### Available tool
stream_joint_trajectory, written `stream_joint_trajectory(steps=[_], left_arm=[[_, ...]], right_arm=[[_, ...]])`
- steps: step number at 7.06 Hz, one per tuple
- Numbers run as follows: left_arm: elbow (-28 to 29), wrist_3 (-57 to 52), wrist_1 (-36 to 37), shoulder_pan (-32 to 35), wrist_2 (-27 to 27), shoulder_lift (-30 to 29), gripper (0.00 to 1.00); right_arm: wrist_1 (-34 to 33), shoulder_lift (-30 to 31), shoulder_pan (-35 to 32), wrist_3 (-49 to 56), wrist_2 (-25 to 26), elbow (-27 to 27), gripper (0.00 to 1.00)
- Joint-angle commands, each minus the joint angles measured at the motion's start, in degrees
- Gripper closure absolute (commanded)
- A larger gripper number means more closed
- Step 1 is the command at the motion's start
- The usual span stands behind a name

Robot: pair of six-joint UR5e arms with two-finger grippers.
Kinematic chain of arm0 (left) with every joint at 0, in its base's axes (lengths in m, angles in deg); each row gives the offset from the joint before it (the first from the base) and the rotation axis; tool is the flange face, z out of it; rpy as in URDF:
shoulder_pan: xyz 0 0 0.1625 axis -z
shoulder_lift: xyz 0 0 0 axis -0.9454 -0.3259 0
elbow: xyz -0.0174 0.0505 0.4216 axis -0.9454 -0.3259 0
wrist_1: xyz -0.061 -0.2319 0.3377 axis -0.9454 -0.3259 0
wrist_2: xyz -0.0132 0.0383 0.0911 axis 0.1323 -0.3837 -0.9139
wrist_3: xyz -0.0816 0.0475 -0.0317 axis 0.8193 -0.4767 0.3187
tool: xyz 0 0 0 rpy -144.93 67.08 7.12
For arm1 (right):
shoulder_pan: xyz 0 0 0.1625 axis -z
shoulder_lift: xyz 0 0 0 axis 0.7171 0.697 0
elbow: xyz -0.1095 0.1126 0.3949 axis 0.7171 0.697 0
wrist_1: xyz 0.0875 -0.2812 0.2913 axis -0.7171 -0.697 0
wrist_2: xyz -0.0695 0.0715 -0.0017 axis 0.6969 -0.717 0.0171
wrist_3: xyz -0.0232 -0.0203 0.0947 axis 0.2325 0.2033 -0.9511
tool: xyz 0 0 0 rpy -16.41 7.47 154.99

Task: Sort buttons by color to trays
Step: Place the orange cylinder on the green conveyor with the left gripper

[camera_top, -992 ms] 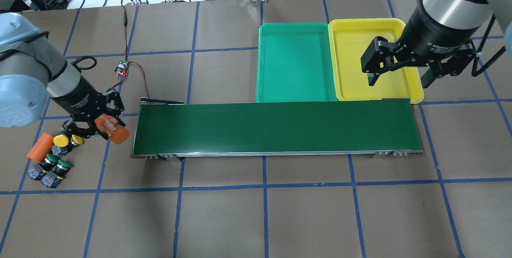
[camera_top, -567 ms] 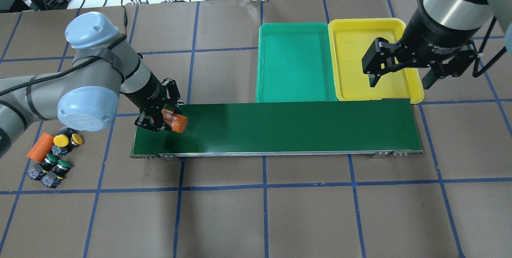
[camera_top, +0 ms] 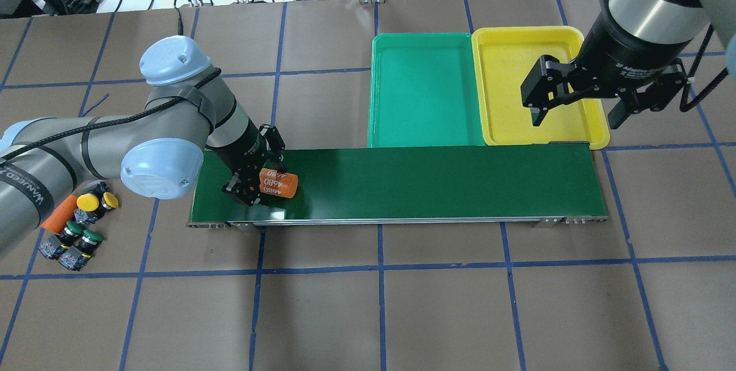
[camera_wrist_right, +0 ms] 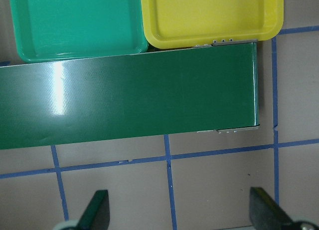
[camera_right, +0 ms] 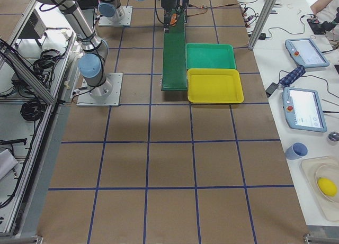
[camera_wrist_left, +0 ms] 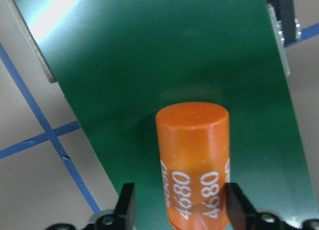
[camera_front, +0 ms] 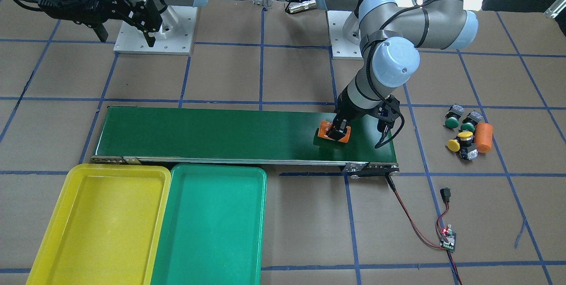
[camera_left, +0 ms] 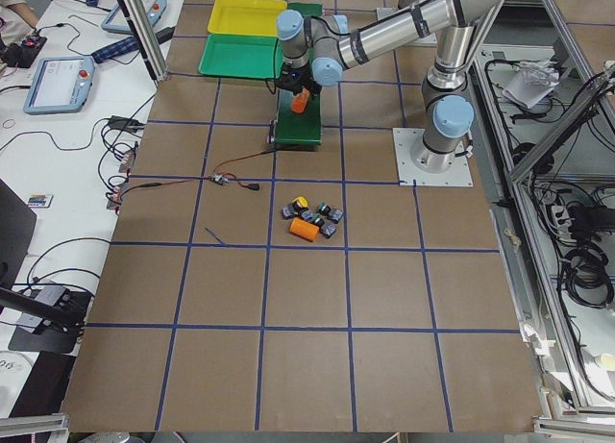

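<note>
Two yellow buttons [camera_top: 87, 202] and two green buttons [camera_top: 92, 237] lie grouped on the table left of the belt, right of it in the front view [camera_front: 464, 135]. The green tray [camera_top: 425, 89] and yellow tray [camera_top: 506, 72] sit side by side behind the belt, both empty. My left gripper [camera_top: 265, 182] straddles an orange "4680" cylinder [camera_top: 282, 184] lying on the belt's left end. In the left wrist view a strip of belt shows between one finger [camera_wrist_left: 127, 207] and the cylinder [camera_wrist_left: 194, 155]. My right gripper [camera_top: 575, 117] hangs open and empty over the yellow tray's near right corner.
The long dark-green conveyor belt [camera_top: 431, 181] runs across the middle of the table. A second orange cylinder [camera_front: 483, 137] lies against the buttons. A small circuit board with a red light [camera_front: 446, 237] and its wires lie near the belt's left end.
My left arm swung right from beside the buttons, carrying the orange cylinder to the belt's left end and down onto it. The right arm has not moved.
</note>
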Motion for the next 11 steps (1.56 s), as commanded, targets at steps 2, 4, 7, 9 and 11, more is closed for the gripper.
stream_joint_trajectory(steps=[2,4,7,9,11], left_arm=[[0.78,-17.58,-0.32,-9.23,-0.87,2.78,0.09],[0.35,-40.82,-0.49,-20.81,-3.93,4.02,0.08],[0.16,-72.2,2.47,-31.93,-4.39,0.97,0.05],[0.17,-88.79,8.28,-32.65,-11.05,-2.73,0.06],[0.7,-93.41,11.63,-34.75,-16.65,-6.07,0.06]], right_arm=[[-0.04,0.0,0.0,0.0,0.0,-0.03,0.0],[-0.04,0.09,-0.09,-0.09,-0.08,-0.03,0.0],[-0.04,0.09,-0.09,-0.09,-0.35,-0.03,0.0],[-0.22,0.09,-0.09,-0.09,-0.44,-0.03,0.0],[-0.22,0.09,-0.09,-0.09,-0.43,-0.03,0.0]])
